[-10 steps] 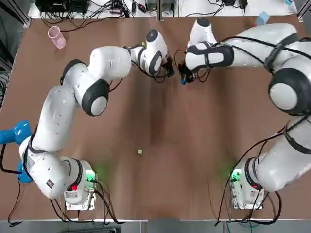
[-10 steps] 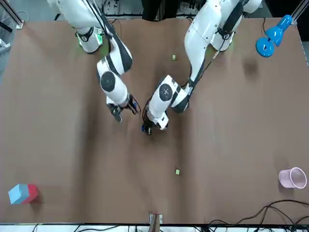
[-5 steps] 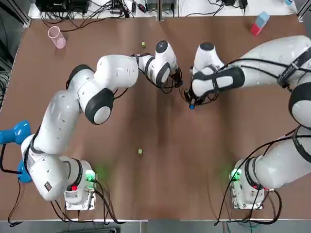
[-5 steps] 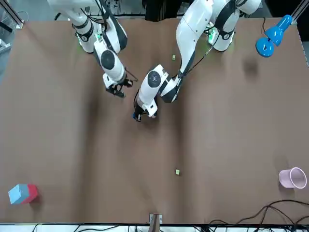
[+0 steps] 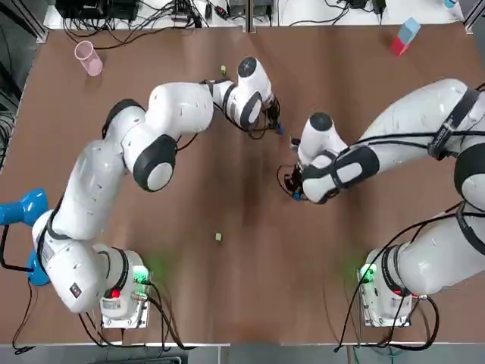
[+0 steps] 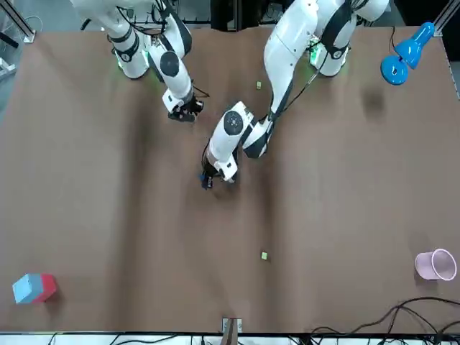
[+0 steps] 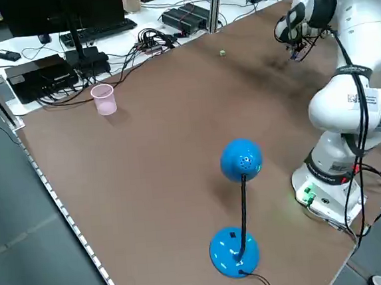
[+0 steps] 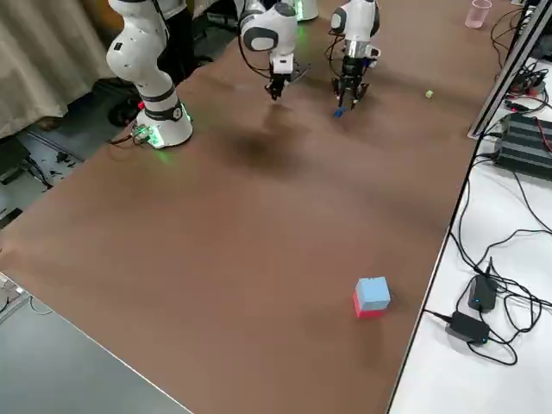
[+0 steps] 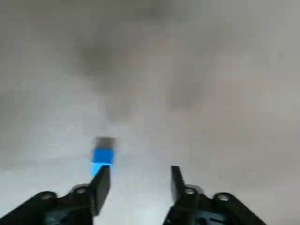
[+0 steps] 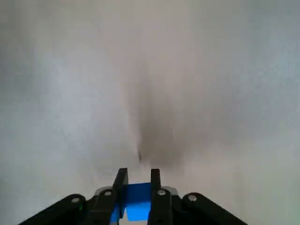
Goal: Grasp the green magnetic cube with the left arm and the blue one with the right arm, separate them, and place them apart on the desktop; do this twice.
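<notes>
My right gripper [image 10: 138,173] is shut on a blue cube [image 10: 138,208] and hangs over the middle of the table [image 5: 294,189]. My left gripper [image 9: 138,171] is open, farther out near the table's centre line [image 5: 273,125]. A second blue cube [image 9: 102,155] sits just off one of its fingertips, outside the gap; I cannot tell whether they touch. That cube also shows below the left gripper [image 6: 208,178] as a blue speck [image 6: 207,184]. Two small green cubes lie far apart on the table: one near the far edge [image 5: 223,70], one nearer the bases [image 5: 218,237].
A pink cup [image 5: 89,58] stands at the far left corner. A blue-and-red block [image 5: 403,36] sits at the far right. A blue desk lamp [image 5: 19,208] stands at the left edge. Cables and boxes lie beyond the far edge.
The right gripper has drawn back toward the bases with its blue cube. The left gripper has shifted only slightly and stays over the far middle.
</notes>
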You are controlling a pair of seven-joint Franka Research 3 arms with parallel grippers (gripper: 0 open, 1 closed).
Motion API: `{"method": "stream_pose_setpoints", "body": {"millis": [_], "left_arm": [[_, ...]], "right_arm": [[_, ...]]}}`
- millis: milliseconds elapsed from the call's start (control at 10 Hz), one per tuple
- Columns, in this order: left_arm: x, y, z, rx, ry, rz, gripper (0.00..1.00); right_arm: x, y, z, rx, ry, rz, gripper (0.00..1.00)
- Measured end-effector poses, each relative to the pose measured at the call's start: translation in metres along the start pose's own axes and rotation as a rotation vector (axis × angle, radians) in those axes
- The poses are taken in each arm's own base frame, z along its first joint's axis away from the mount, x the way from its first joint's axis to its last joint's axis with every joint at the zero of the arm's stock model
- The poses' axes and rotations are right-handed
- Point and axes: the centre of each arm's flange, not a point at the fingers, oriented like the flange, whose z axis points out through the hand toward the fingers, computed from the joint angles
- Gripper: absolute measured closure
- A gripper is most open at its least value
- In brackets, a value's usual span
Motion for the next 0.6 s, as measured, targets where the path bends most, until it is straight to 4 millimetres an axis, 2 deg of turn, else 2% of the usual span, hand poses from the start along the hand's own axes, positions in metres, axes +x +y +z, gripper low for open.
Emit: {"method": "stream_pose_setpoints", "body": {"millis": [100, 200, 300, 400, 500, 600], "left_arm": [[0.004, 0.022, -0.023, -0.013, -0.002, -0.003, 0.20], [0.003, 0.038, -0.050, -0.005, 0.006, 0.012, 0.07], [0.002, 0.053, -0.082, 0.004, 0.020, 0.031, 0.00], [0.011, 0.074, -0.116, 0.003, 0.051, 0.047, 0.00], [0.033, 0.101, -0.157, 0.002, 0.099, 0.057, 0.00], [0.066, 0.129, -0.204, 0.014, 0.146, 0.062, 0.00]], "right_arm": [[-0.009, -0.003, 0.002, -0.006, -0.006, -0.022, 0.74], [-0.013, -0.005, 0.003, -0.009, -0.010, -0.031, 0.63], [-0.014, -0.005, 0.003, -0.011, -0.010, -0.032, 0.47], [-0.013, -0.005, 0.001, -0.008, -0.007, -0.031, 0.31], [-0.009, -0.008, -0.003, 0.002, 0.002, -0.028, 0.18], [-0.001, -0.015, -0.014, 0.031, 0.026, -0.023, 0.02]]}}
